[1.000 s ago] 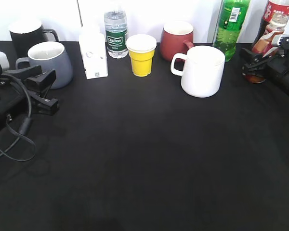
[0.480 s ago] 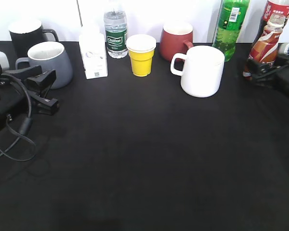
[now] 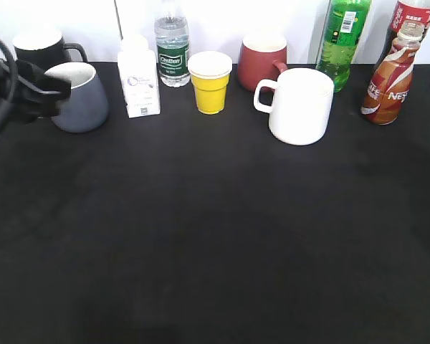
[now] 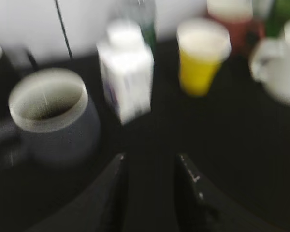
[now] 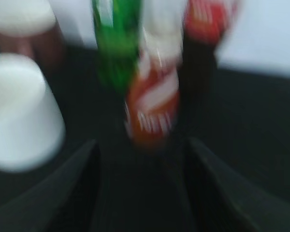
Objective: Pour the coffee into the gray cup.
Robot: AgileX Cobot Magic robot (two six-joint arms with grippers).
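- On the black table (image 3: 215, 236), the white mug (image 3: 299, 104) stands nearest the camera in the exterior view, handle to the left, with no writing on it.
- The coffee bottle (image 3: 388, 80) stands upright at the right edge, red-brown with white swirls; "NES" can be read on its label, the rest turning out of sight.
- The right gripper (image 5: 140, 159) shows only in its blurred wrist view: two dark fingers spread wide, the bottle standing ahead between them and free of both.
- The gray cup (image 3: 79, 96) sits at the far left, mouth up; the left wrist view shows a dark inside.
- The left gripper (image 4: 150, 169) has its fingers apart with nothing between them. In its wrist view the gray cup lies ahead and left; the exterior view shows the arm's dark body overlapping the cup's left side, contact unclear.
- A white carton (image 3: 139, 83) stands just right of the gray cup, with small print too fine to read.
- A yellow paper cup (image 3: 211, 82) follows, then a dark red mug (image 3: 262, 60) behind the white mug.
- A black mug (image 3: 39, 51) stands behind the gray cup.
- At the back: a water bottle (image 3: 172, 44) with a green "C'estbon" label, a green bottle (image 3: 342, 36), and a red-labelled bottle (image 3: 416, 13).
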